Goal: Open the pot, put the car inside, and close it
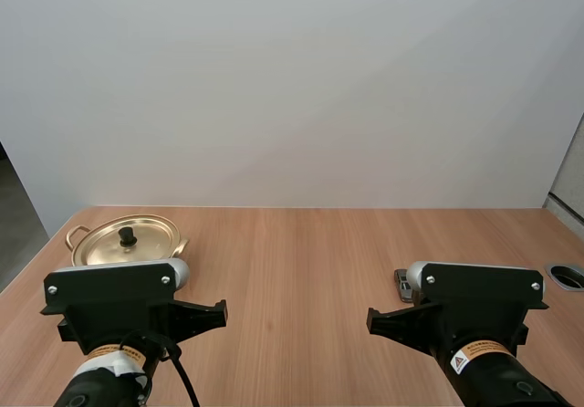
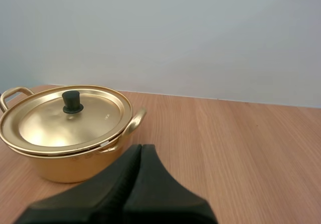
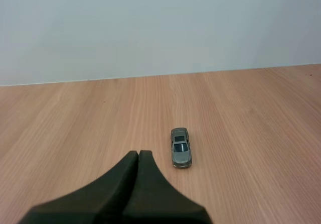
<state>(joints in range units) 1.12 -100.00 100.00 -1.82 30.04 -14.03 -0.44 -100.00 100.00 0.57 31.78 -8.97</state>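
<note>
Pot (image 1: pixel 128 243): gold metal with two loop handles. It sits on the bench (image 1: pixel 301 261) toward 10 o'clock from bench centre in the high view, just ahead of the left arm.
Lid (image 2: pixel 65 118): on the pot, seated flat, with a black knob (image 2: pixel 72 102) at its middle.
Car (image 3: pixel 180 147): small grey toy with dark windows, on its wheels on bare bench. In the high view it lies toward 2 o'clock from bench centre, partly hidden behind the right arm, well apart from the pot.
Left gripper (image 2: pixel 140 147): fingers pressed together into one dark wedge, nothing held. The pot is near, at 10 o'clock off the tips.
Right gripper (image 3: pixel 138 153): fingers also pressed together, nothing held. The car lies near, at 3 o'clock off the tips and clear of them, its length running roughly away from the gripper.
Bench edge: round grey port (image 1: pixel 568 276) at 3 o'clock in the high view.
</note>
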